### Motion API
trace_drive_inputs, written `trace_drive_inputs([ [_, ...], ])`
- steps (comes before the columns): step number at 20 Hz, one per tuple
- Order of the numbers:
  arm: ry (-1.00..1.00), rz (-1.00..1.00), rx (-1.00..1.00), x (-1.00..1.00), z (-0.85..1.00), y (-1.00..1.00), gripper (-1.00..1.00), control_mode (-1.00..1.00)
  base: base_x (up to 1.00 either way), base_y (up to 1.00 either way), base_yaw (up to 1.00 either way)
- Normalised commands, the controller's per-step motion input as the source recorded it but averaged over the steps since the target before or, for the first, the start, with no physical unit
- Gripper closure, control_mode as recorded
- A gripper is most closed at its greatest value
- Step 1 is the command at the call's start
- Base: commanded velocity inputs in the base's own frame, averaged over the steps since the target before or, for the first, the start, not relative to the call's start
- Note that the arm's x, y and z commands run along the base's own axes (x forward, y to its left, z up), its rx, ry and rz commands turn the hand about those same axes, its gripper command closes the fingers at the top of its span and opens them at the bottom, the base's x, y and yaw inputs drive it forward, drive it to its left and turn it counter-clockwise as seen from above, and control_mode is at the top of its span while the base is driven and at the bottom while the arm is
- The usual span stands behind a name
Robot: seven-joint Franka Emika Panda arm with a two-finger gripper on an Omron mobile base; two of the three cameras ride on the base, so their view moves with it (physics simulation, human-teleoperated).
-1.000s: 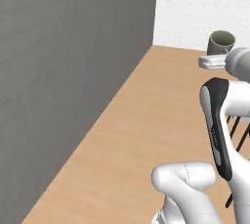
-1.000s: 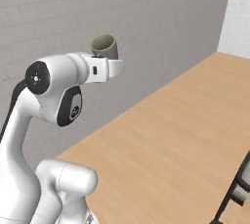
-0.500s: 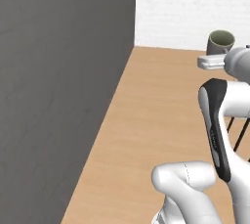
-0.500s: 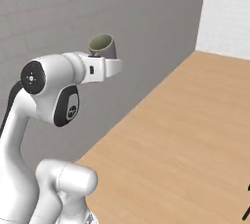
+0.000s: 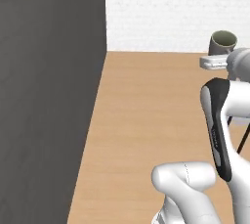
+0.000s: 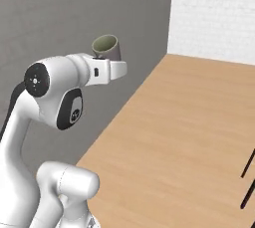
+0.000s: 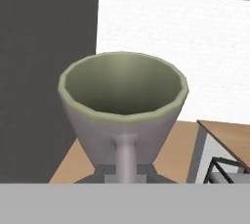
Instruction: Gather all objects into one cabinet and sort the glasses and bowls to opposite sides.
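Where the left base view looks forward over the robot, a grey-green cup sits high at the right edge, its open mouth tipped toward the camera, directly above the white end of the arm. The cup is held up in the air, well clear of the wooden floor below. A dark grey wall fills the left side, and a white brick wall closes the far end. Thin dark legs of some furniture show at the right edge.

From the right base view, the same cup rides on top of the white hand, tilted so that its pale green inside faces up and to the left. The arm bends up from the lower left, and the cup hangs in front of the grey wall, above the floor. The finger tips cannot be made out behind the hand's white housing.

Seen from the hand view, the cup is very close, its round mouth open to the camera and its single handle pointing straight down toward the gripper. The jaws are pressed together on that handle, pinching it. Behind the cup stand the dark wall, the white brick wall, and at the lower right the corner of a wooden table top.
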Motion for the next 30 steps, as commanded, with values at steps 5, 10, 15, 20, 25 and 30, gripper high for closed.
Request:
trace_drive_inputs([
  [5, 0.00, 0.00, 0.00, 0.00, 0.00, 0.00, 1.00, 1.00, 1.00, 0.48, -0.17],
  [10, 0.00, 0.00, 0.00, 0.00, 0.00, 0.00, 1.00, 1.00, 1.00, 0.59, -0.15],
  [15, 0.00, 0.00, 0.00, 0.00, 0.00, 0.00, 1.00, 1.00, 1.00, 0.14, -0.21],
  [20, 0.00, 0.00, 0.00, 0.00, 0.00, 0.00, 1.00, 1.00, 1.00, -0.06, -0.27],
  [25, 0.00, 0.00, 0.00, 0.00, 0.00, 0.00, 1.00, 1.00, 1.00, -0.02, -0.19],
  [30, 0.00, 0.00, 0.00, 0.00, 0.00, 0.00, 1.00, 1.00, 1.00, 0.00, -0.17],
])
